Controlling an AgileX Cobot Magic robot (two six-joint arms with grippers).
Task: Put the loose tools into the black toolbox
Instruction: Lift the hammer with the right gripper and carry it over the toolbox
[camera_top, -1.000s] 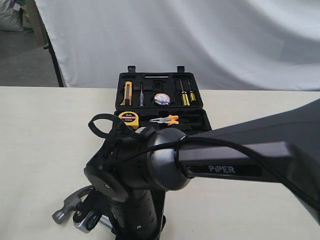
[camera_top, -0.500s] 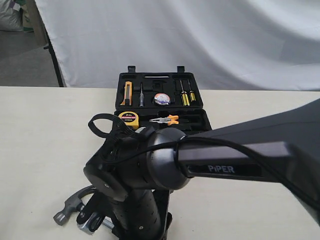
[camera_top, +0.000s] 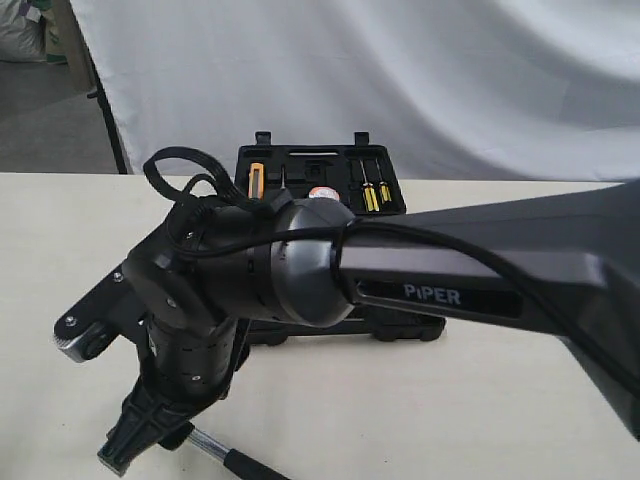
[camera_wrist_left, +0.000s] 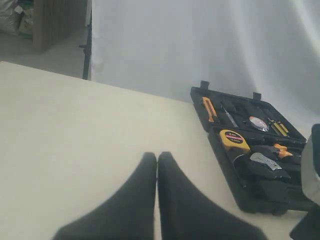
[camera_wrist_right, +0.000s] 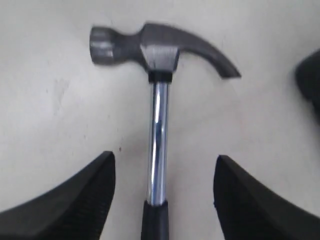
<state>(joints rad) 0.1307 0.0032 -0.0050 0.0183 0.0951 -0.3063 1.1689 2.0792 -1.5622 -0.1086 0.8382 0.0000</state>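
A claw hammer (camera_wrist_right: 159, 65) with a grey head, chrome shaft and black grip lies flat on the pale table. My right gripper (camera_wrist_right: 162, 167) stands open over it, one finger on each side of the shaft and neither touching it. In the exterior view that gripper (camera_top: 135, 445) points down near the front edge, hiding the hammer's head; only the hammer's shaft (camera_top: 212, 445) shows. The black toolbox (camera_top: 335, 160) lies open at the back, half hidden by the right arm. My left gripper (camera_wrist_left: 157, 162) is shut and empty, left of the black toolbox (camera_wrist_left: 260, 192).
The toolbox lid holds an orange utility knife (camera_top: 256, 178) and yellow-handled screwdrivers (camera_top: 372, 192). Its base holds a yellow tape measure (camera_wrist_left: 234, 140) and orange-handled pliers (camera_wrist_left: 281, 150). A white curtain (camera_top: 400, 80) hangs behind the table (camera_top: 470, 400).
The right arm's wrist has swung up and to the left, now covering the toolbox's front half. Its gripper now hides the hammer's head, which showed at lower left before.
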